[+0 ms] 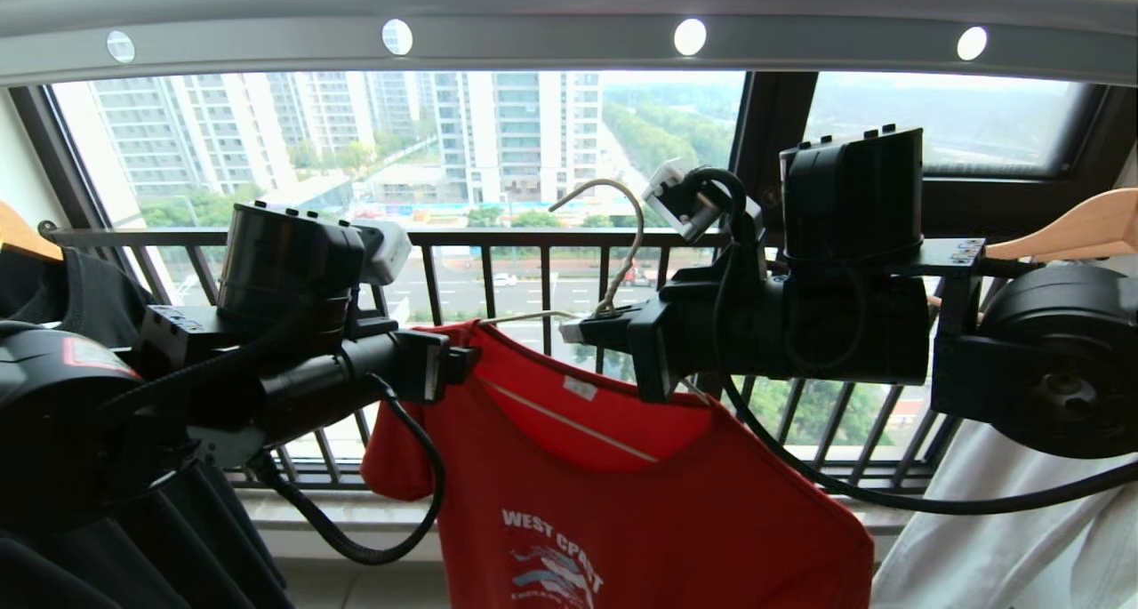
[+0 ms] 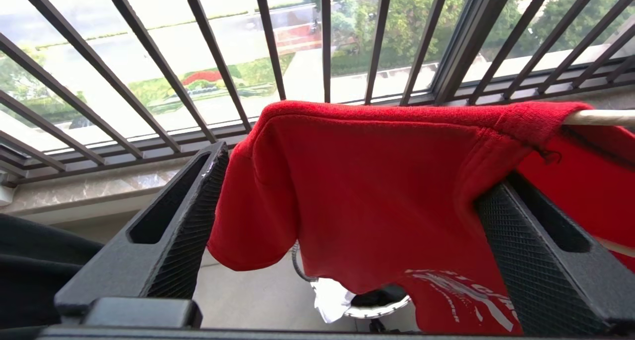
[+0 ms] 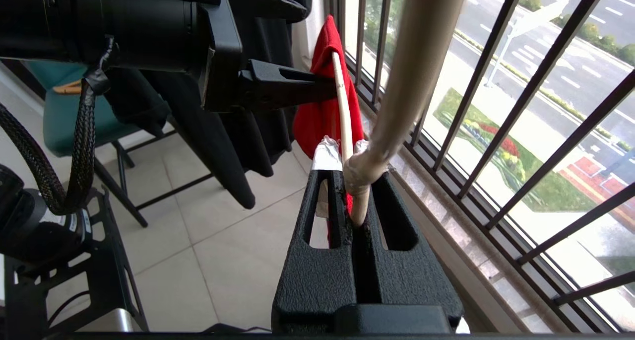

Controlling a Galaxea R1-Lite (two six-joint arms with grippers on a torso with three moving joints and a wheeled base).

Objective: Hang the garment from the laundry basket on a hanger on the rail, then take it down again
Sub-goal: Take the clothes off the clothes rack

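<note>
Rail [image 1: 533,31]: wide grey bar with round holes, running across the top, above both arms.
Window railing [image 1: 551,271]: black bars behind everything.
Garment [image 1: 622,484]: red T-shirt draped on the hanger, below the rail and between the two grippers; white lettering on the chest.
Left gripper [image 2: 347,216]: jaws spread wide, straddling the shirt's shoulder and sleeve; cloth close to the fingers [image 2: 193,221], no grip visible.
Right gripper [image 3: 354,181]: jaws pressed together, clamping the hanger at its twisted neck.
Hanger [image 1: 622,244]: cream wire, hook pointing up, not on the rail; one arm inside the shirt's shoulder.
Laundry basket [image 2: 377,307]: on the floor below the shirt, partly hidden.
</note>
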